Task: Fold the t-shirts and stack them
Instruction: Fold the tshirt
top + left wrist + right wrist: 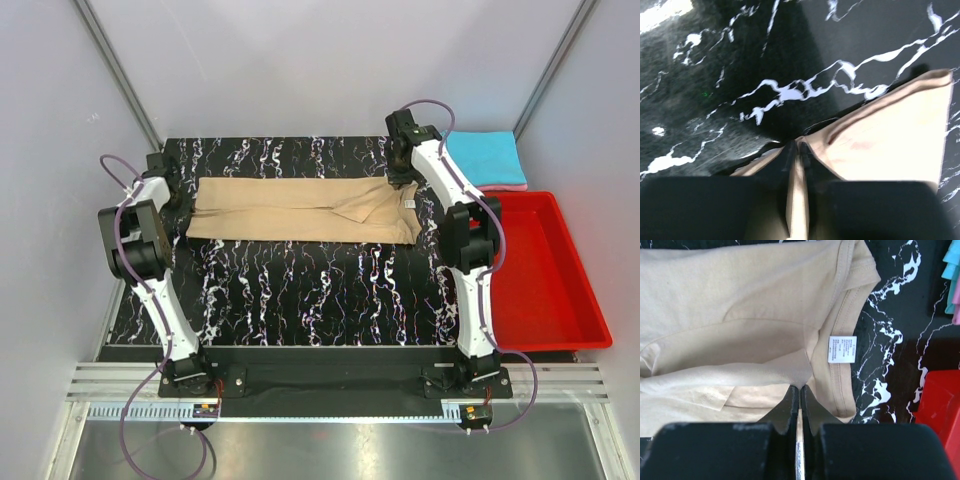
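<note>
The tan shirt (300,210) lies folded lengthwise into a long flat band, strung out between the two arms on the dark marbled table (300,290). At the hem end, the left gripper (799,147) has its fingers nearly together with a strip of tan cloth pinched between them, and the rest of the band fans away ahead and to its right. At the neck end, the right gripper (800,390) has its fingers pressed tight, tips raised above the table just beside the collar (842,285). A pale sliver shows in the slit, but I can't tell whether any cloth is really caught there. The neck label (841,349) sits just ahead and right of those tips. This looks like light, limp stuff that will sag, drape and wrinkle the moment it lifts, and layers may slide off one another. It's not fragile, it just won't hold a shape. My call is that the best holds are the thickened edges, meaning the ribbed collar and the stitched hem corners, taking all the layers in one bite so the fold comes up together. Both ends should lift level, since a one-sided pull would skew the band. Beyond the right gripper, off to its right, a folded blue shirt (480,155) rests on a pink shirt (505,186). The red bin (545,270) stands nearer that arm's base.
</note>
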You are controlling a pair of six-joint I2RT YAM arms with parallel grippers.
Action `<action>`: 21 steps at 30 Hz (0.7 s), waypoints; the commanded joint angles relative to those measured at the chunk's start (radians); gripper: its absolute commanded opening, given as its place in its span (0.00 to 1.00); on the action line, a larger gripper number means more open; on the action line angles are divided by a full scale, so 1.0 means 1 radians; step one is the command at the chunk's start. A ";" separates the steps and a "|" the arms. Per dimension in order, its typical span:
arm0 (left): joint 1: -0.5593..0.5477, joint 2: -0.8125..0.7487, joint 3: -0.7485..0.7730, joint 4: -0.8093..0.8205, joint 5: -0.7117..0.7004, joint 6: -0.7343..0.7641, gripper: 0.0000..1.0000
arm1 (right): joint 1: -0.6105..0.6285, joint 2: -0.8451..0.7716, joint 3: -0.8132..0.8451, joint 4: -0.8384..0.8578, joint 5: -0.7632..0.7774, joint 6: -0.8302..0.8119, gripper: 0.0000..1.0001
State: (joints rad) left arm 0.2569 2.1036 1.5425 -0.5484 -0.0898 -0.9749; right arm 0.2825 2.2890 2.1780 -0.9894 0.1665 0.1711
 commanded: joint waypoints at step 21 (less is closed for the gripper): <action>-0.067 -0.223 -0.169 0.182 0.278 0.261 0.49 | -0.020 -0.210 -0.233 0.064 -0.159 0.291 0.25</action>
State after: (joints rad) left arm 0.2195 1.8912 1.4334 -0.4400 0.0448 -0.7895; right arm 0.2626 2.2055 2.0647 -1.0019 0.0906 0.3840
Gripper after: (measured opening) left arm 0.497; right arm 0.287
